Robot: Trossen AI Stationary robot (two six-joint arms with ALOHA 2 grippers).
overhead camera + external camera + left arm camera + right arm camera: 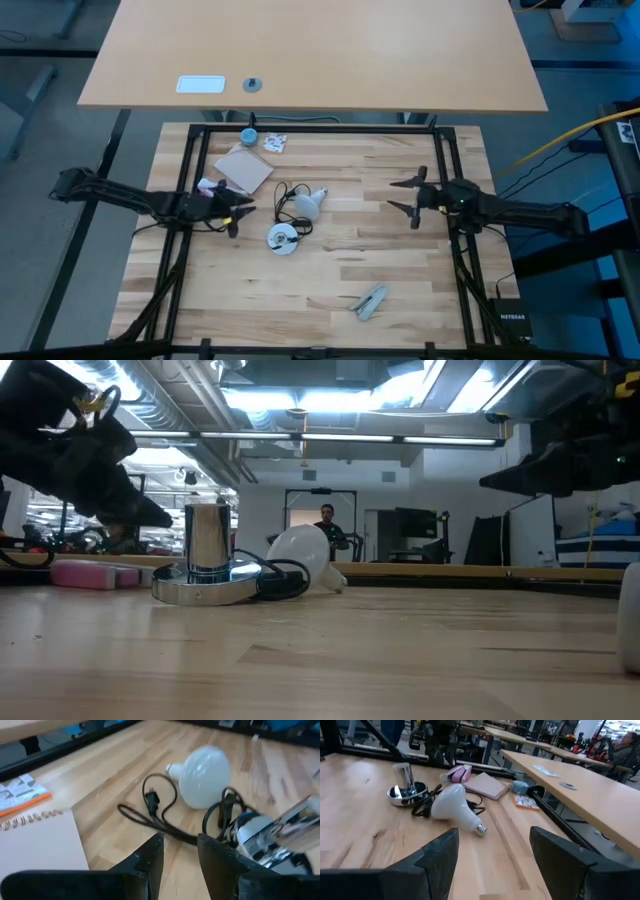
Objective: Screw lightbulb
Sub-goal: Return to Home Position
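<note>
Wooden tabletop [400, 290]: lightbulb [312, 203] lies free just ahead of left gripper [236, 218] (narrowly parted, empty); right gripper [393, 195] wide, empty. Likely light, fragile; grasp globe gently.

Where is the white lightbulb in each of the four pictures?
High view: the lightbulb lies mid-table, between the arms and nearer the left one.
Low view: the lightbulb is left of centre, just behind the silver lamp base.
Left wrist view: the lightbulb lies ahead of the left gripper.
Right wrist view: the lightbulb lies farther ahead of the right gripper.
Landmark: the silver lamp base sits beside it in every view.
</note>
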